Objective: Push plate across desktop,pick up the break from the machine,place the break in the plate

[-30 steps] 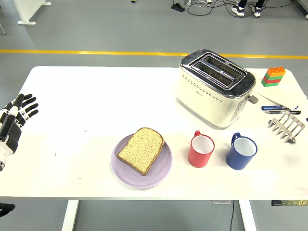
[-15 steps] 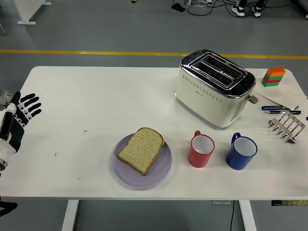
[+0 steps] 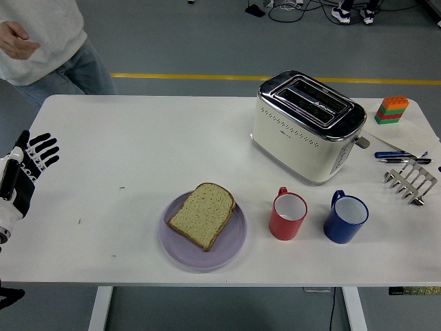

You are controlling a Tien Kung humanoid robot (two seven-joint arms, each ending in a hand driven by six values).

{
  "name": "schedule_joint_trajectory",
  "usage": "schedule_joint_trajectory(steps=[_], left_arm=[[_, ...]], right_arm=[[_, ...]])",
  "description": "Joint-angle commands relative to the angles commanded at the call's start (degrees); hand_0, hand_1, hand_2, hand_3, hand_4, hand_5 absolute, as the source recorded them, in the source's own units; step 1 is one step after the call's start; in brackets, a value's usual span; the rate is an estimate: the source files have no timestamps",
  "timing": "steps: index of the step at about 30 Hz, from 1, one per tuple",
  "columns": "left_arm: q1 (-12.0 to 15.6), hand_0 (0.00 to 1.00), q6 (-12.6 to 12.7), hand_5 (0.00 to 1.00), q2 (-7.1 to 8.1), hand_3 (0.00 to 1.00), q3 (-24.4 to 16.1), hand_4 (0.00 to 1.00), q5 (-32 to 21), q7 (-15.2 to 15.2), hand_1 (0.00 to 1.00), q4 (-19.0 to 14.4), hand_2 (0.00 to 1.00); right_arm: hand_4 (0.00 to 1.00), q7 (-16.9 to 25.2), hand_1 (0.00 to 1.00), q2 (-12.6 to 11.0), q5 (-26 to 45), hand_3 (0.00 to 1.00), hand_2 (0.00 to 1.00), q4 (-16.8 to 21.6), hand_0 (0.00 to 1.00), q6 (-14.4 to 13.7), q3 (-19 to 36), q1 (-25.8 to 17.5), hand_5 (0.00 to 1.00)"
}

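A slice of brown bread (image 3: pixel 202 214) lies flat on a lilac plate (image 3: pixel 231 246) near the table's front edge, left of centre. The cream and chrome toaster (image 3: pixel 308 126) stands at the back right with both slots empty. My left hand (image 3: pixel 31 158) hovers at the table's far left edge, fingers spread and holding nothing, well away from the plate. The right arm is out of view.
A red mug (image 3: pixel 288 215) and a blue mug (image 3: pixel 345 218) stand right of the plate. A metal toast rack (image 3: pixel 411 181), pens (image 3: pixel 402 156) and a stack of toy bricks (image 3: pixel 392 109) sit at the right edge. A person (image 3: pixel 43 41) stands at the far left corner.
A person has walked into view at the top left behind the table. My left hand rose slightly at the left edge, then held still. Bread, plate and toaster have not moved.
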Motion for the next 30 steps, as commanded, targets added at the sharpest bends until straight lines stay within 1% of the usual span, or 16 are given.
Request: schedule_joint_trajectory(steps=[14,30], left_arm=[[-0.29,0.787,0.42,0.863,-0.04,0.702,0.13,0.734,-0.18,0.44,0.771,0.04,0.773],[-0.48,0.787,0.99,0.895,-0.03,0.695,0.07,0.721,-0.66,0.51,0.761,0.03,0.765]], right_arm=[[0.507,0.06,0.678,0.06,0.05,0.622,0.682,-0.23,0.714,-0.02,0.19,0.12,0.41],[0.507,0.09,0.678,0.22,0.09,0.622,0.682,-0.55,0.715,0.0,0.1,0.26,0.411]])
